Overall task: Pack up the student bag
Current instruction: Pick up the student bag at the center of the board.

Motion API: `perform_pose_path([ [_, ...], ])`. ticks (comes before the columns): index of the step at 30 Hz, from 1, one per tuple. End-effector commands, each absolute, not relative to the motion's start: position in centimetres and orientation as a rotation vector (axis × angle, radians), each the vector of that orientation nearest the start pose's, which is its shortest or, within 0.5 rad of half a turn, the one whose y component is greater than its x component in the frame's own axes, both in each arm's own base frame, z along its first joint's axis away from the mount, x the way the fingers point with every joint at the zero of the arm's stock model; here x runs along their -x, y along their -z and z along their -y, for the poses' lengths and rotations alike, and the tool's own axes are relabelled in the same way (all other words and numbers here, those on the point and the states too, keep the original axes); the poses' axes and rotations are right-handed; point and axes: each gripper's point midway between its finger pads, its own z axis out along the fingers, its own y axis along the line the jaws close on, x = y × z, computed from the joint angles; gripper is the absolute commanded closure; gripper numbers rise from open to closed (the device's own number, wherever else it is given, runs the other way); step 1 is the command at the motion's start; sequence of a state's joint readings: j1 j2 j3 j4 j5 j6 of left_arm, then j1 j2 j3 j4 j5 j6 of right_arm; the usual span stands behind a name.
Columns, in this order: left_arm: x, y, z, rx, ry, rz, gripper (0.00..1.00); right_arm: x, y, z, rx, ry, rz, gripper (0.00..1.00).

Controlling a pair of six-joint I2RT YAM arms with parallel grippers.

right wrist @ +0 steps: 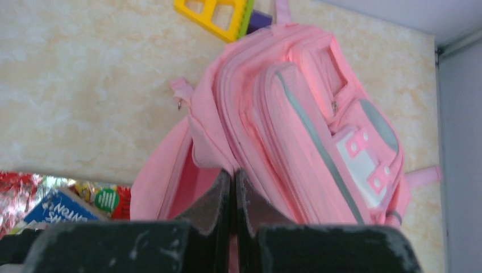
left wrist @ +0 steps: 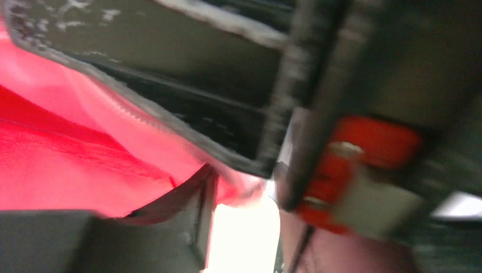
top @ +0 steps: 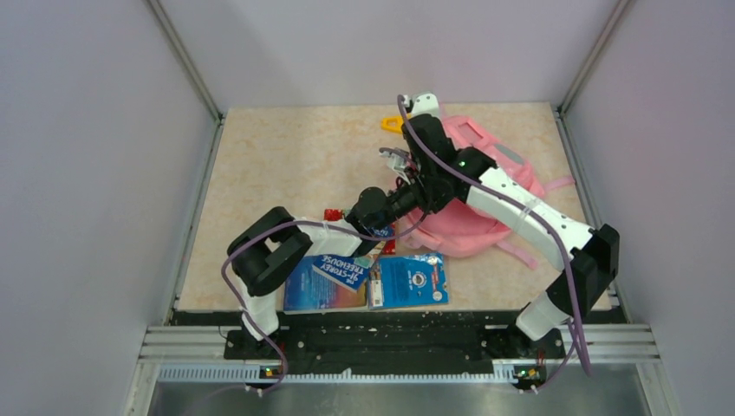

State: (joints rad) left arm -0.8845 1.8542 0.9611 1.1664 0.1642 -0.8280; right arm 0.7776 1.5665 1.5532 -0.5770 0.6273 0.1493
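Blurred student bag (left wrist: 85,170) fabric and red object (left wrist: 369,142)

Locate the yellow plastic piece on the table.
Top view: the yellow piece lies midway along the far edge of the table, just left of the bag.

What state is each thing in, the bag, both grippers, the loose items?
Soft pink fabric backpack: lying down, main compartment open.
Right gripper: shut on backpack's opening edge.
Left gripper: at the opening, jaws blurred.
Blue paperback book: closed, lying flat, unpacked.
Blue card packet: flat beside book, unpacked.
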Motion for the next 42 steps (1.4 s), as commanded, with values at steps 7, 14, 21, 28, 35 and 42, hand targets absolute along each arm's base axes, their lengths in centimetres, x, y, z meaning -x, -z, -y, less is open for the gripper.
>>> perform_pose_path([
  [7,-30.0,-25.6,43.4,-0.188,1.401,-1.51,1.0,-35.6,-35.1,-19.4,0.098,0.047,-1.85,0.2],
  [14,-29.2,-25.5,40.4,-0.265,1.329,-1.67,1.0,-31.8,-32.0,-15.5,0.03,-0.006,-1.851,0.01],
  [21,-29.1,-27.8,37.5,-0.307,1.331,-1.674,1.0,-28.7,-28.0,-18.0,0.24,-0.276,-1.726,0.01],
  [28,-29.4,-29.1,36.3,-0.379,1.322,-1.695,1.0,-28.3,-27.1,-20.9,0.435,-0.227,-1.585,0.01],
  [35,-29.2,-29.7,35.9,-0.423,1.291,-1.701,1.0,-30.6,-22.5,-20.7,0.576,0.172,-1.707,0.03],
  [42,-29.5,-30.4,36.0,-0.455,1.266,-1.682,1.0,-32.0,-21.6,-16.0,0.43,0.615,-1.744,0.48],
])
